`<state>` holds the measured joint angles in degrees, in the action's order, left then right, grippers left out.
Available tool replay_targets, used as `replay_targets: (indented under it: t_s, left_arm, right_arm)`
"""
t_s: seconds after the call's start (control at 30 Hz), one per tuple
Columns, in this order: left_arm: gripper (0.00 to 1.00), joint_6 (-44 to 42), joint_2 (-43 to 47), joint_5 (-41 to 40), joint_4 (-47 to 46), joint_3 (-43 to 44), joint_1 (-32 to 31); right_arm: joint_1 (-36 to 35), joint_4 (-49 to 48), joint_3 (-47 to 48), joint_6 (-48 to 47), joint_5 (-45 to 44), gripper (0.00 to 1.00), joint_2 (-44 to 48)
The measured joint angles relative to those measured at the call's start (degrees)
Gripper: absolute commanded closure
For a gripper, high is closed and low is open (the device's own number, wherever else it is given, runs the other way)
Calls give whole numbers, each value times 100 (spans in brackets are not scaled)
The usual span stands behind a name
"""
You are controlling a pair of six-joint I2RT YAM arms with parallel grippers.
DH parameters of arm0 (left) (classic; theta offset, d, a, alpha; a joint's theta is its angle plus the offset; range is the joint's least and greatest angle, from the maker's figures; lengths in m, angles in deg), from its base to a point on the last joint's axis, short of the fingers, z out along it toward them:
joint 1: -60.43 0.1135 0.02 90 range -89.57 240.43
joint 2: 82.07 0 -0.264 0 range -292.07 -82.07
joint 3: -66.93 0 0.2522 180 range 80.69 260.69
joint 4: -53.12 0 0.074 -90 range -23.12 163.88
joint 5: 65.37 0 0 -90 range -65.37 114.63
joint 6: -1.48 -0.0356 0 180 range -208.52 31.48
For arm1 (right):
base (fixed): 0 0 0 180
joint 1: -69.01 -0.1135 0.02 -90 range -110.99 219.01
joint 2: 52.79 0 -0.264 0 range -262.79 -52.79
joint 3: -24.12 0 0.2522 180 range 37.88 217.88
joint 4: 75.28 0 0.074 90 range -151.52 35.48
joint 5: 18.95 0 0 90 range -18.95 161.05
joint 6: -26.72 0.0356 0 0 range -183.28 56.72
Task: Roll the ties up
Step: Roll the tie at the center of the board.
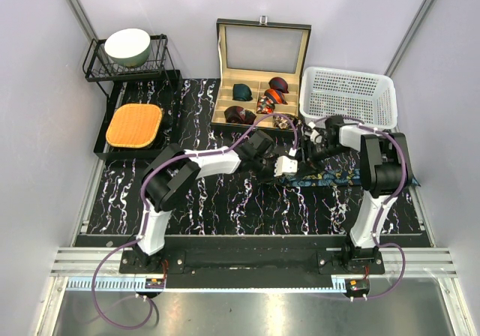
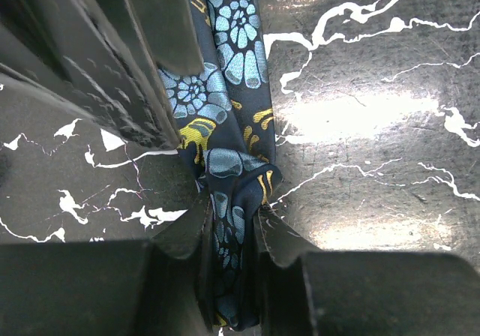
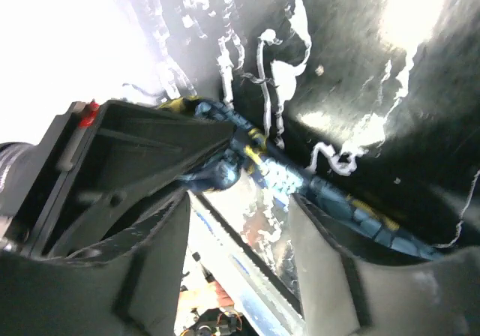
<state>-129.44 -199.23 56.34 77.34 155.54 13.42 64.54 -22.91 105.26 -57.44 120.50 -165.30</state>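
Observation:
The dark navy tie (image 1: 330, 177) with teal-and-gold pattern lies as a long strip on the black marbled table, right of centre. My left gripper (image 1: 289, 165) is shut on its left end; in the left wrist view the tie (image 2: 229, 163) is bunched between my closed fingers (image 2: 232, 268). My right gripper (image 1: 311, 152) hovers just beside the left one, open and empty. In the right wrist view its fingers (image 3: 169, 253) stand apart above the tie (image 3: 337, 205). Coiled green (image 1: 241, 91), maroon (image 1: 236, 114) and red-orange (image 1: 279, 87) ties sit in the box.
An open wooden tie box (image 1: 262, 47) stands at the back centre. A white plastic basket (image 1: 346, 96) stands at the back right, close to my right arm. A black rack with a bowl (image 1: 127, 47) and an orange cushion (image 1: 133, 124) are at the back left.

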Motion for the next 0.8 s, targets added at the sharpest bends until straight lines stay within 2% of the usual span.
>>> replay_targets:
  t_s: [0.1,0.2,0.3,0.73,0.8]
  left_arm:
    - [100,55,0,13,-4,0,11]
    - [100,94,0,31,-2,0,22]
    - [100,118,-2,44,-2,0,31]
    - [100,184,-9,87,-7,0,50]
    - [100,184,-9,98,39,0,50]
  right_arm:
    - [109,-103,-201,50,302,37,131]
    - [74,-284,-442,168,557,43,251]
    - [15,-476,-667,299,726,44,273]
    - [-278,-1355,-957,859,879,48,57]
    - [-348,-1471,-957,940,938,52,-9]
